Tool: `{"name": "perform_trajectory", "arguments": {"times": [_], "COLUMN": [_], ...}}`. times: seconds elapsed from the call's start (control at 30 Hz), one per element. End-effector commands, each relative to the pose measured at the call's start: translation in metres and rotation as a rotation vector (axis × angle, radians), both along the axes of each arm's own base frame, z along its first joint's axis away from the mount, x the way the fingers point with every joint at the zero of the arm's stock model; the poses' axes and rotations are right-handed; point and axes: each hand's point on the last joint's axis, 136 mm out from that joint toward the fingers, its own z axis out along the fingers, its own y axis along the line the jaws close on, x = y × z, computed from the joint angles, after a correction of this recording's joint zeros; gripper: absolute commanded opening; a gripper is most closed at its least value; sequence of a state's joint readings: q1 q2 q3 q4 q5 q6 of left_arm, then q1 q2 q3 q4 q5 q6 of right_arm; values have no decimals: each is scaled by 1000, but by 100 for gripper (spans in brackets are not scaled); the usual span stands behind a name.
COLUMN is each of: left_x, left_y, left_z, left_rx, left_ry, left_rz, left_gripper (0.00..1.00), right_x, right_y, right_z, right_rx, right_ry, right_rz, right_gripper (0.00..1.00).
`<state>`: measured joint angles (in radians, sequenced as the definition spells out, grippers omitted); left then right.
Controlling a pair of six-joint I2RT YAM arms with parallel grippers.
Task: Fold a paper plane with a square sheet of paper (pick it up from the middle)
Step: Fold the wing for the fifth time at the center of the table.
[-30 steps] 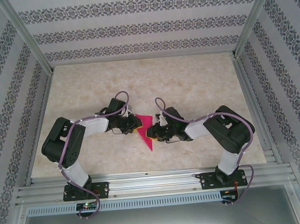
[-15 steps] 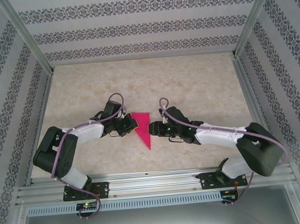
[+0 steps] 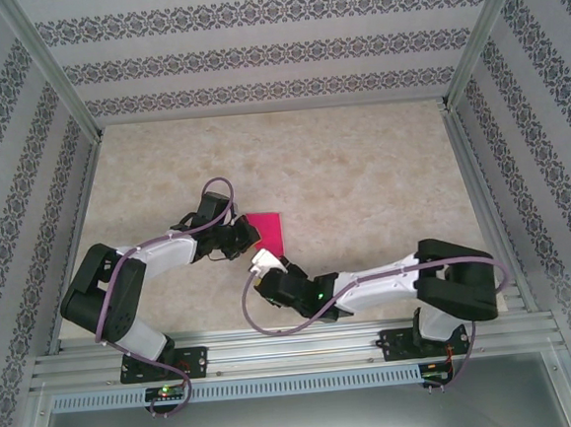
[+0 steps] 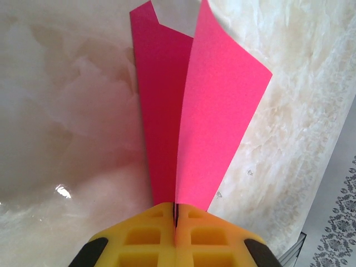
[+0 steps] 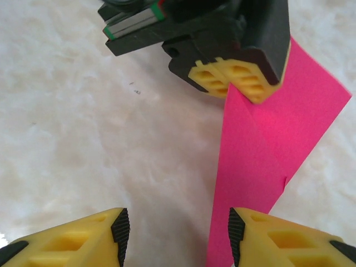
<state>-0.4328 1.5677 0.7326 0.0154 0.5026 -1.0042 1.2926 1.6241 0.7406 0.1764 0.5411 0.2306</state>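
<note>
Gaping empty in the foreground, the right gripper (image 5: 175, 228) is hovering over the table (image 3: 360, 158). At its 11 o'clock the left gripper (image 4: 175, 222) is clamping the folded sheet of paper (image 4: 211, 111), which is jutting toward 3 o'clock with one flap lifting.

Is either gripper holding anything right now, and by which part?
The left gripper pinches the folded pink paper at its narrow end, where the layers meet. The right gripper is open, holding nothing.

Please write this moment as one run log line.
left gripper: shut on paper | right gripper: open, close to paper, not gripping | paper: folded
</note>
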Motion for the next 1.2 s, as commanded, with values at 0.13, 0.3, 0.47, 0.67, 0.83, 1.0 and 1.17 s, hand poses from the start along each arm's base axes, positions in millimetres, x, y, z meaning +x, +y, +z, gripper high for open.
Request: {"name": "perform_trajectory", "arguments": {"times": [0.13, 0.3, 0.47, 0.67, 0.83, 1.0, 1.17], "left_x": [0, -1, -2, -2, -2, -3, -3], "left_y": [-4, -4, -5, -5, -5, -5, -3], "left_z": [4, 4, 4, 6, 5, 6, 6], "left_rx": [1, 4, 0, 1, 1, 2, 12], "left_ry": [2, 4, 8, 7, 9, 9, 12], "left_rz": [2, -2, -6, -9, -9, -10, -5], "left_gripper": [6, 6, 6, 6, 6, 6, 8], "right_x": [27, 30, 34, 36, 37, 37, 36], "right_y": [1, 5, -1, -2, -1, -4, -4], "right_z": [-2, -11, -17, -25, -26, -29, -30], "right_rx": [-170, -211, -250, -258, -248, -253, -240], "right_ry": [-185, -201, -218, -214, -212, -203, -188], "right_rz": [-37, -29, -62, -86, -98, -107, -114], "right_gripper": [50, 46, 44, 38, 29, 17, 10]}}
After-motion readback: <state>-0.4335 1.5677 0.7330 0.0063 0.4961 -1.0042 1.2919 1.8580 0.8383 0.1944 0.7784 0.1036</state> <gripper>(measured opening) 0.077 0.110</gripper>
